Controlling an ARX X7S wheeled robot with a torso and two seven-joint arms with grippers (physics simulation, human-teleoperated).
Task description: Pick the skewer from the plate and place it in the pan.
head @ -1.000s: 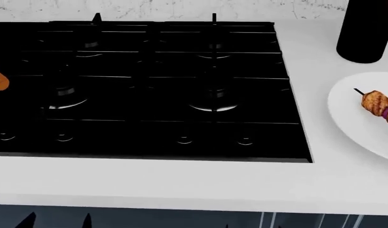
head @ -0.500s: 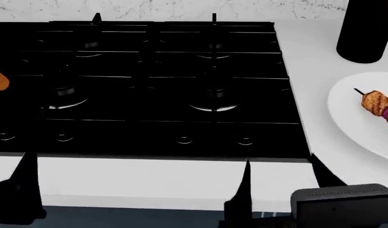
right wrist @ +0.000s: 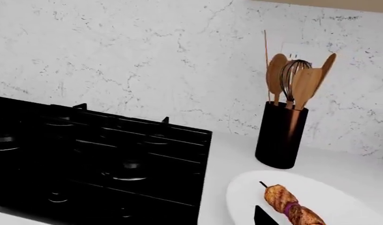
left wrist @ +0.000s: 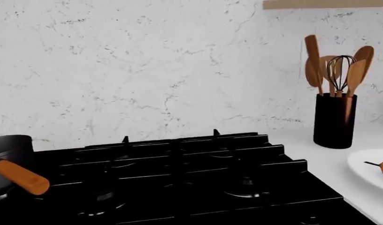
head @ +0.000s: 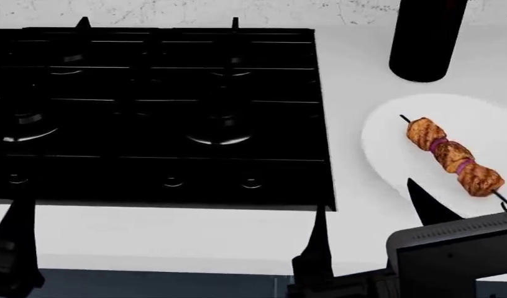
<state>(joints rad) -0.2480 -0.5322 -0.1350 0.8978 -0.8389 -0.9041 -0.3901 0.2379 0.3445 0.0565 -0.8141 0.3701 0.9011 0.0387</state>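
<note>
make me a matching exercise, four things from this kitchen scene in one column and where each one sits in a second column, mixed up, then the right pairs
Things:
1. skewer
2. pan
3. utensil holder
4. plate

Places:
A. on the stove's grates, at the side far from the plate
B. on the white counter, right beside the stove
C. lying on the plate
D. at the back of the counter, by the marble wall

Pairs: 1-C, 2-A, 3-D, 4-B
</note>
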